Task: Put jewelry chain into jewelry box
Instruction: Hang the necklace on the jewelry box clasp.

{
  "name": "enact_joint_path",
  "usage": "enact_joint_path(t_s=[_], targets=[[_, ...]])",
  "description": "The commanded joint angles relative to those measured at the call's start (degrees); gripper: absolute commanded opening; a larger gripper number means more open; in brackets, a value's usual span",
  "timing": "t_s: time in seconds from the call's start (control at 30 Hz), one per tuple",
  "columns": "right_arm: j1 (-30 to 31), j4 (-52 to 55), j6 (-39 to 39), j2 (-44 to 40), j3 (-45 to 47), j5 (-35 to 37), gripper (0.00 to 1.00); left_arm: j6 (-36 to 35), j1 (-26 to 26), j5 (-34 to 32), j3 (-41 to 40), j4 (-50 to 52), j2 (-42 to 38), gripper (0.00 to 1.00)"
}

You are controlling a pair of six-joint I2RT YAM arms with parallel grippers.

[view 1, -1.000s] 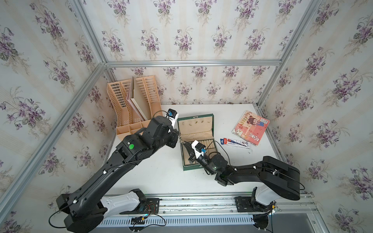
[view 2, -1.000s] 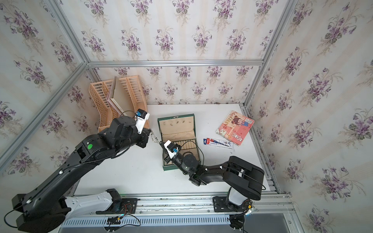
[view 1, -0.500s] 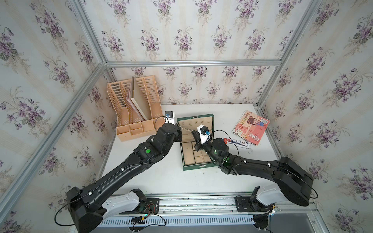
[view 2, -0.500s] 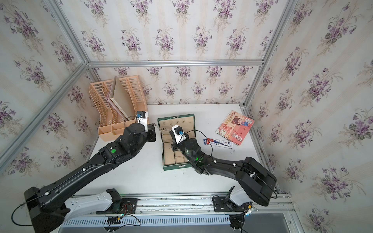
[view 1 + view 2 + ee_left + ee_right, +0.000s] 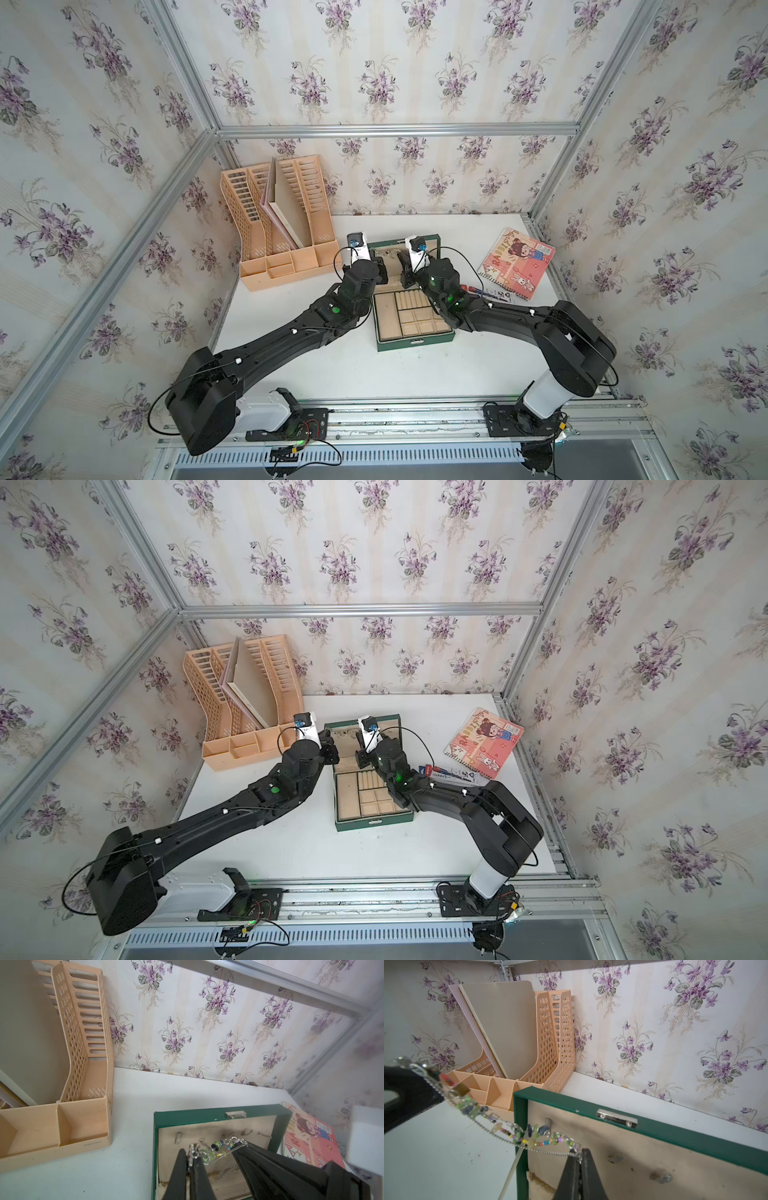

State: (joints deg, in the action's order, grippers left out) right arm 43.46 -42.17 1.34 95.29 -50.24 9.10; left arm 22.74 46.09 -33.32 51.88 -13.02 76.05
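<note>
While both arms reach in over the jewelry box (image 5: pixel 415 343), I see my left gripper (image 5: pixel 192 1156) clenched on one end of the jewelry chain (image 5: pixel 545 1143) and my right gripper (image 5: pixel 580 1156) pinching the other. The chain is strung between them, just in front of the box's open lid (image 5: pixel 207 1115).

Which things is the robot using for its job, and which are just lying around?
For the job:
beaded jewelry chain, stretched between the left tool and the right tool, both shut on it
green jewelry box, lid open

Just lying about:
peach file organizer with a folder in it
pink cartoon notebook
small printed packet beside the notebook
</note>
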Motion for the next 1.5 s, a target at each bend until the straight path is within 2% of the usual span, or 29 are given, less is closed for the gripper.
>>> enact_joint_path(t_s=[0.0,0.3,0.97,1.47], targets=[[-0.9,-1.3,0.3,1.1,-0.8,-2.2,0.00,-1.2,-0.1,-1.6,0.6,-6.7,1.4,0.00],[-1.9,-2.4,-0.8,2.2,-2.8,-3.2,0.00,-2.1,-0.7,-1.7,2.9,-7.9,4.1,0.00],[-2.2,-5.5,-1.5,0.1,-3.1,-4.2,0.00,-2.5,-1.2,-1.0,5.1,-7.3,4.3,0.00],[-3.2,-8.4,0.0,3.6,-0.8,-4.8,0.00,-1.3,-1.8,-1.0,3.8,-6.4,4.6,0.00]])
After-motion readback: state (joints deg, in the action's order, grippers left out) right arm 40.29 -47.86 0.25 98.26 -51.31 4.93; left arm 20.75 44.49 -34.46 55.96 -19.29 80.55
